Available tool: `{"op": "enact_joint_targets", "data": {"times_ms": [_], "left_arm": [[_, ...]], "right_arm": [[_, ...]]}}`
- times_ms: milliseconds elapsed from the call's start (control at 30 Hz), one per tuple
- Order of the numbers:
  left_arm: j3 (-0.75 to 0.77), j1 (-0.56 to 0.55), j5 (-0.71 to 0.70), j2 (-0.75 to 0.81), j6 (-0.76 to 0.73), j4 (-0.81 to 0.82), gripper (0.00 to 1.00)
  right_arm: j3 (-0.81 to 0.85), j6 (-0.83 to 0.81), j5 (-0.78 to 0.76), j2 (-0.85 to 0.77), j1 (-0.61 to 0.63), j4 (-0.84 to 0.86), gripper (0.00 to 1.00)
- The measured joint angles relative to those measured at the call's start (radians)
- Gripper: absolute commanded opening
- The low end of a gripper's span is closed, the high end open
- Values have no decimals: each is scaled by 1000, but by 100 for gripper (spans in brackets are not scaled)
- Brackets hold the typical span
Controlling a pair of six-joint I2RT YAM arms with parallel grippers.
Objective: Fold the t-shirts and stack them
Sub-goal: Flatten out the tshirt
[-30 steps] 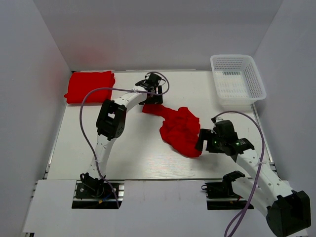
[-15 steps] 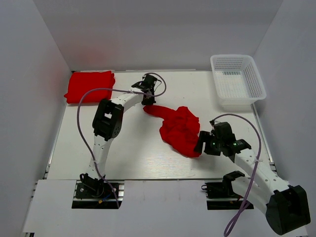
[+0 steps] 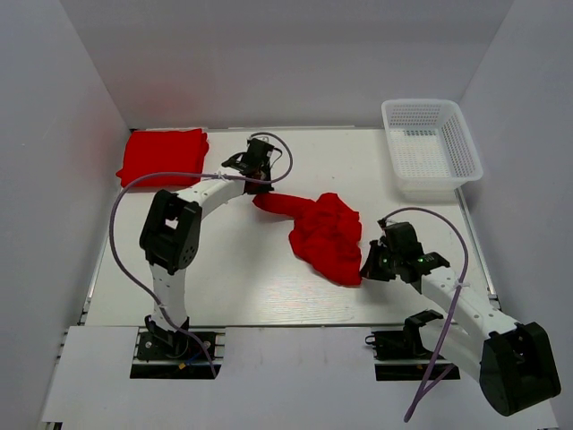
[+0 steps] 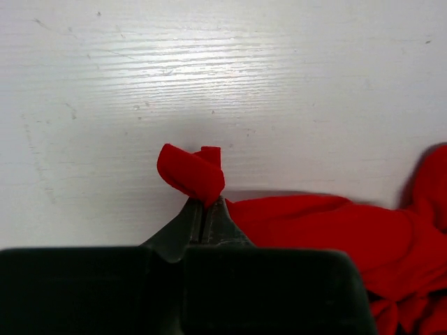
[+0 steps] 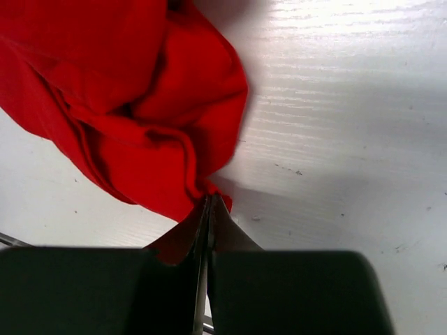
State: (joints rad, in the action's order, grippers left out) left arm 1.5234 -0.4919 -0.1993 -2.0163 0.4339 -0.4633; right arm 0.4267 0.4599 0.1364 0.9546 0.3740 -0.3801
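Since the earlier frame both claws had gone from spread to clenched. The left arm's elbow had swung out to the left, and I logged the far corner of the loose shirt drawn slightly left with it.

Item 1, left claw (image 3: 258,190): clenched on the far-left corner of the crumpled t-shirt (image 3: 327,237). Through the left wrist camera I saw its fingers (image 4: 183,227) pressed together, with a small roll of red cloth (image 4: 191,174) pinched at their tips and curling up past them. The rest of the garment trailed off to the right, lying on the bench (image 4: 209,70).

Item 2, right claw (image 3: 367,269): clenched on the near-right edge of the same t-shirt. Through the right wrist camera I saw the jaws met, with a point of red fabric caught between them. The bulk of the shirt was heaped to the left of the tips.

Item 3, crumpled t-shirt: bright red, unfolded, bunched near the middle of the bench. It ran diagonally from its far-left corner to its near-right edge, held at both ends.

Item 4, folded t-shirt (image 3: 163,157): red, a flat rectangle at the far-left corner of the bench, well apart from the crumpled one.

Item 5, basket (image 3: 430,143): white mesh, at the far-right corner of the bench, apart from both claws.

Item 6, purple cables (image 3: 125,193): one looped along each arm.
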Motion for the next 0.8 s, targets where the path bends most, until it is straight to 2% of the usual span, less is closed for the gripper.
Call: {"op": "enact_joint_targets", "data": {"times_ms": [367,667,800], "left_arm": [[-11,8,-85,167,-59,3,0],[-9,11,-154,480,-222,139,0],[39,11,-209,630,-303,187,0]], "right_arm": [[68,-72,-93,-88,0,-2,0],[440,-186,-433,-120,0,-21,0],[590,-260,-583,-106,0,-1,0]]}}
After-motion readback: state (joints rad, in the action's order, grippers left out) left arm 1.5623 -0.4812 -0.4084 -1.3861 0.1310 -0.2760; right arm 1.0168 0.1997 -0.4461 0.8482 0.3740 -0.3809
